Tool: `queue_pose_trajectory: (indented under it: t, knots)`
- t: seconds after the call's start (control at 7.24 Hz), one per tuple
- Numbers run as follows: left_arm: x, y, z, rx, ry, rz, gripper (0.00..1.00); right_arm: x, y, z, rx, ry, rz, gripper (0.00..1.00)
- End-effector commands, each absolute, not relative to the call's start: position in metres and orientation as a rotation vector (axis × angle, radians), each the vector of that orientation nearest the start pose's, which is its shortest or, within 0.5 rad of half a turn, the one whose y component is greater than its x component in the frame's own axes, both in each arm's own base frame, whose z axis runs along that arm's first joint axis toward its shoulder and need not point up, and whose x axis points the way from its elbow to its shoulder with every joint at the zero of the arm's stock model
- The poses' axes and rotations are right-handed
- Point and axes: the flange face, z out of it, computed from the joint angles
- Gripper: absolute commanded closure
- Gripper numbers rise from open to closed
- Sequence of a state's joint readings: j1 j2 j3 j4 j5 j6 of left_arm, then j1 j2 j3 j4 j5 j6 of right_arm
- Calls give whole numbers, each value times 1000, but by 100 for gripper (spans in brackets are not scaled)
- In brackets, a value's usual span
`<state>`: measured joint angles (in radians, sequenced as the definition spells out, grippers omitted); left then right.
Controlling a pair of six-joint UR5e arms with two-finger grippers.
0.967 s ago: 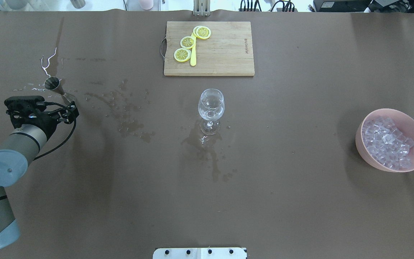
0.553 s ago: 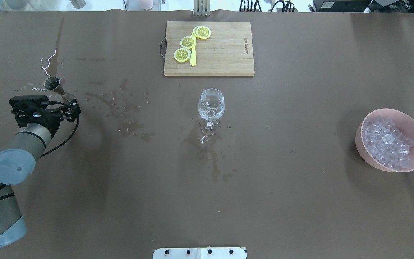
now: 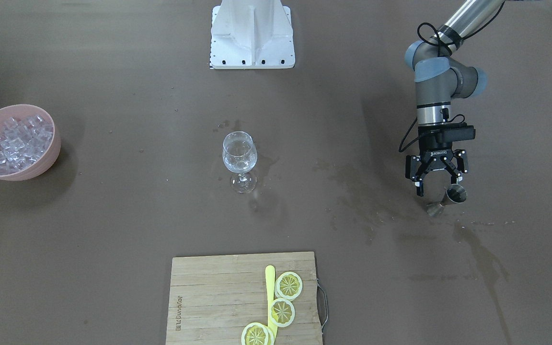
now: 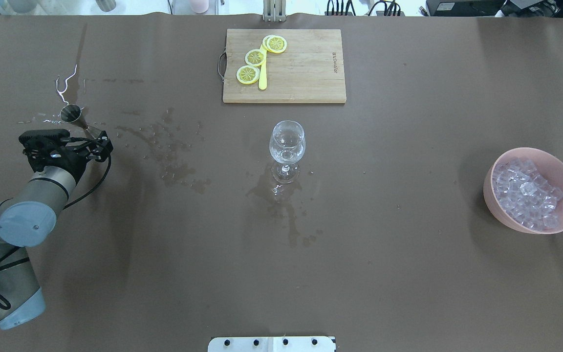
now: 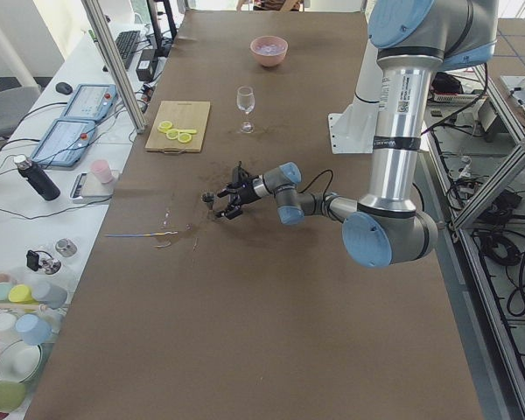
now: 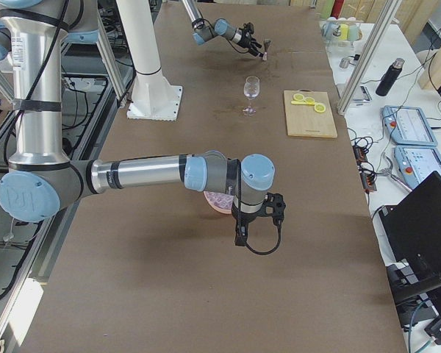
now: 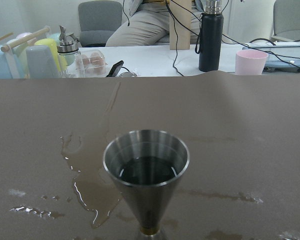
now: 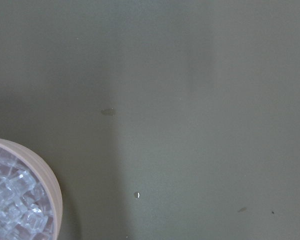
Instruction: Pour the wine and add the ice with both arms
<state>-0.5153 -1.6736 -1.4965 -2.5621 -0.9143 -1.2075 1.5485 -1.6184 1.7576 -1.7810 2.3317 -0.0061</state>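
Note:
A steel jigger (image 4: 75, 116) stands on the brown table at my left and holds clear liquid (image 7: 149, 170). My left gripper (image 3: 436, 186) is open and empty, its fingers just short of the jigger (image 3: 448, 198). The wine glass (image 4: 287, 145) stands upright at the table's middle with a little clear liquid in its bowl. The ice (image 4: 526, 193) fills a pink bowl (image 4: 495, 208) at my right. My right gripper (image 6: 257, 224) shows only in the exterior right view, above the table beside the bowl; it is open. Its wrist view shows the ice (image 8: 10, 202).
A wooden cutting board (image 4: 306, 73) with lemon slices (image 4: 255, 57) and a yellow knife lies at the far side. Wet patches (image 4: 179, 164) lie between jigger and glass, with a puddle (image 7: 85, 185) by the jigger. The white pedestal (image 3: 252, 36) stands at the near edge.
My left arm has moved a little forward and to the right, bringing the open gripper closer to the jigger. The jigger, glass and bowl have not moved.

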Motion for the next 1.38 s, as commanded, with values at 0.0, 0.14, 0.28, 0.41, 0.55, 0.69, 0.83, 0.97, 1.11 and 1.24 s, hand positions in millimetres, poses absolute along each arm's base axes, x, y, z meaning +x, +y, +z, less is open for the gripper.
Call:
queue_pose_trajectory:
  t: [0.0, 0.14, 0.28, 0.41, 0.55, 0.69, 0.83, 0.97, 1.11, 1.24]
  knots:
    - [384, -449, 534, 987, 615, -488, 3, 54, -464, 612, -74, -758, -2, 0]
    - [384, -454, 529, 994, 615, -498, 3, 54, -464, 612, -74, -758, -2, 0]
    - [385, -459, 523, 1001, 621, -508, 6, 54, -464, 612, -74, -758, -2, 0]
    - [389, -462, 525, 999, 616, -506, 9, 55, -464, 612, -74, -758, 0, 0]
    - [392, -464, 532, 996, 604, -503, 11, 54, -464, 615, -80, -760, 1, 0]
    - [392, -465, 534, 995, 599, -503, 12, 54, -464, 615, -80, -760, 1, 0]
    - [391, -468, 533, 996, 598, -508, 15, 54, -464, 615, -80, -760, 1, 0]
    - [390, -469, 532, 997, 599, -510, 23, 54, -464, 615, -80, -760, 1, 0]
    - [390, -471, 531, 1000, 600, -514, 31, 54, -464, 616, -82, -760, 1, 0]
    - [390, -471, 532, 999, 597, -513, 31, 54, -464, 615, -80, -760, 1, 0]
